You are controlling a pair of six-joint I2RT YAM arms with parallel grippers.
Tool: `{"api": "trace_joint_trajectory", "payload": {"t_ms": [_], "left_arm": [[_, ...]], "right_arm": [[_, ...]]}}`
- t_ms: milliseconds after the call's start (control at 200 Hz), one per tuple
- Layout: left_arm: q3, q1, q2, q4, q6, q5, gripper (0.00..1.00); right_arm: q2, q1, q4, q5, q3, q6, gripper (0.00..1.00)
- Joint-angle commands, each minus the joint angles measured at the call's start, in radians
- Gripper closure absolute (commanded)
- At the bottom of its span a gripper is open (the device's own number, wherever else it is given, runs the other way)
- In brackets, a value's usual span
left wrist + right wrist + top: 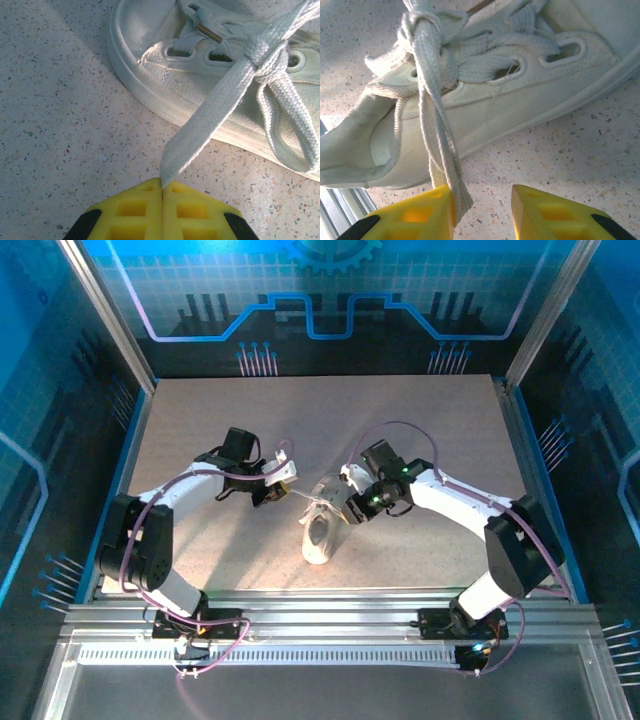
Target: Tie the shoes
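The white sneaker (pixel 320 530) lies near the middle of the counter (pixel 200 420), slightly toward its near edge, between the two grippers. The counter is pale and speckled like stone.

From above, the shoe is a small pale shape. A thin lace (pixel 300 500) runs from it to the left gripper (pixel 272 488), and the right gripper (pixel 350 508) sits just beside its other side.

The left wrist view shows the texture. The upper is woven canvas above a smooth rubber rim, with oval stitched eyelets (pixel 180 51). The flat braided lace runs straight from a bunched knot (pixel 270 55) down to the yellow, grid-hollowed fingers (pixel 135 210). These are pressed together with the lace end pinched between them.

The right wrist view shows the shoe's far flank and its soft, sagging collar (pixel 350 155). There the yellow fingers stand apart, with bare counter between them. A lace strand hanging from the knot rests against the inner face of one finger, unclamped. A ribbed metal rail (pixel 340 210) crosses that view's lower corner.
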Motion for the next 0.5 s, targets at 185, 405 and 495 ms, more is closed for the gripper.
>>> {"api": "trace_joint_trajectory", "payload": {"t_ms": [185, 405, 495], "left_arm": [[0.000, 0.002, -0.019, -0.025, 0.011, 0.041, 1.00], [0.001, -0.001, -0.016, -0.031, 0.007, 0.029, 0.93], [-0.004, -0.001, -0.025, -0.033, 0.007, 0.021, 0.83]], "right_arm": [[-0.058, -0.017, 0.000, -0.070, 0.061, 0.023, 0.59], [-0.141, -0.056, 0.003, -0.051, 0.001, 0.059, 0.58], [-0.146, -0.089, 0.010, -0.045, 0.012, 0.106, 0.57]]}}
